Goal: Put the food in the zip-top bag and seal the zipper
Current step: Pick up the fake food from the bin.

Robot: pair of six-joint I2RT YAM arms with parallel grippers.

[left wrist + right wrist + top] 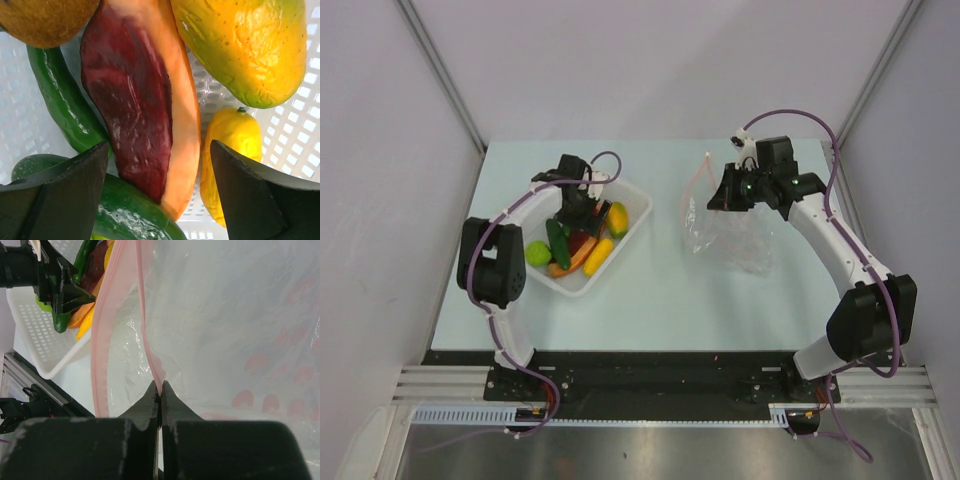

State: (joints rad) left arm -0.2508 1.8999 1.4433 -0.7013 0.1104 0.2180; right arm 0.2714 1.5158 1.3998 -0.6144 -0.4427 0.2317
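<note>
The food lies in the white tray [631, 203]: a green cucumber [65, 100], a dark red and orange slice [140, 100], a yellow-green mango [245, 45], a small yellow piece [232, 150], a lime-green ball [537, 252]. My left gripper [160, 165] is open, low in the tray, its jaws on either side of the slice's tip. My right gripper [160, 386] is shut on the pink-red zipper [147, 330] of the clear zip-top bag [732, 235], holding one lip up; the mouth gapes toward the tray.
The tray sits on the left of the pale table, the bag on the right. A brown round piece [45, 20] lies at the tray's top left in the left wrist view. Grey walls enclose the table on three sides.
</note>
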